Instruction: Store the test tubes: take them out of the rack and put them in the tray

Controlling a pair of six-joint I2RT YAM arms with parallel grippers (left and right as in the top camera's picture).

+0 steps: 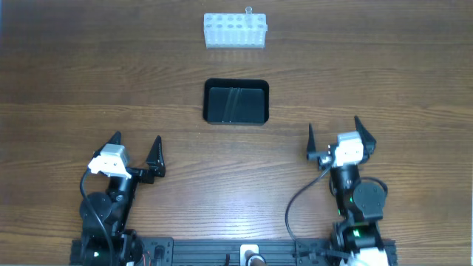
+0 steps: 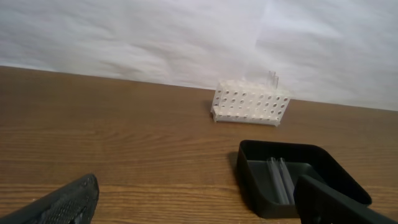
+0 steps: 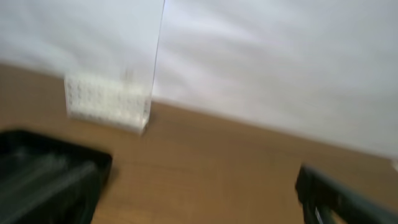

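Black plastic tray (image 1: 208, 103) lies mid-counter in the top view, two stored tubes (image 1: 235, 102) lying side by side on its floor. Beyond it, well apart, the white rack (image 1: 235, 33) stands with one lone tube (image 1: 249, 11) upright at its far right corner; we count no others in its holes. On the wooden counter (image 1: 89, 66), the left tool (image 1: 137, 138) and the right tool (image 1: 333, 124) sit near their bases, each spread wide and holding nothing.

Left wrist view: the rack (image 2: 250, 104) stands before a white backdrop (image 2: 124, 37), with the lone tube (image 2: 273, 78) poking above its top. The tray (image 2: 249, 174) is nearer, and the stored tubes (image 2: 281, 177) run along its floor. The left tool's fingers (image 2: 62, 202) are wide apart.

Right wrist view: the rack (image 3: 107, 102) and the tray (image 3: 93, 163) are soft here. Two dark fingers show; we cannot pick the lone tube out with certainty.

Hazards, as we judge them:
- The rack looks light, so a pull off the vertical could drag or tip it.
- The tube is clear and smooth, so a grip too high or too loose may let it slip.
- The tray lies between the arms and the rack, so a low reach could shove it.
- A release from height onto the stored tubes could crack glass or bounce the tube out.
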